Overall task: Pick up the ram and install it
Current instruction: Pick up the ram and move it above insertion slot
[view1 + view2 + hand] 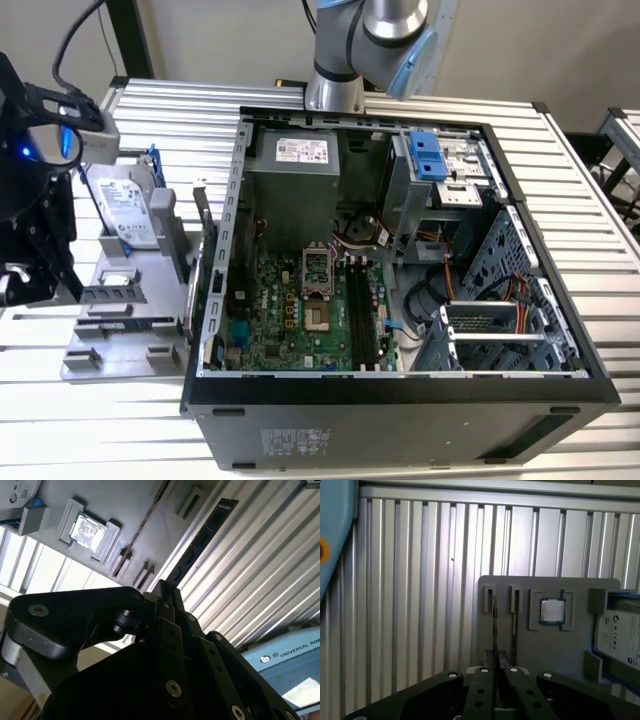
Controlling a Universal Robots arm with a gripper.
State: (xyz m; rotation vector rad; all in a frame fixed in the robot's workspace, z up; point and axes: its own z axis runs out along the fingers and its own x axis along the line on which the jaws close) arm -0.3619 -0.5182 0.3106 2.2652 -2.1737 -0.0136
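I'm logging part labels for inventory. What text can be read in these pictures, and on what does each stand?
Hard drive label: print too small to read.
Power supply sticker: too small to read.
Case front sticker: too small to read.
Blue arm cover: white maker's lettering, cut off at the edge.
Ram, clamped in the gripper: no print I can read.

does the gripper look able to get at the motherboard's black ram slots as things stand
Probably yes: the case lies open and nothing covers the black slots, with cables only beside them. The gripper, shut on the ram, is over at the grey tray.
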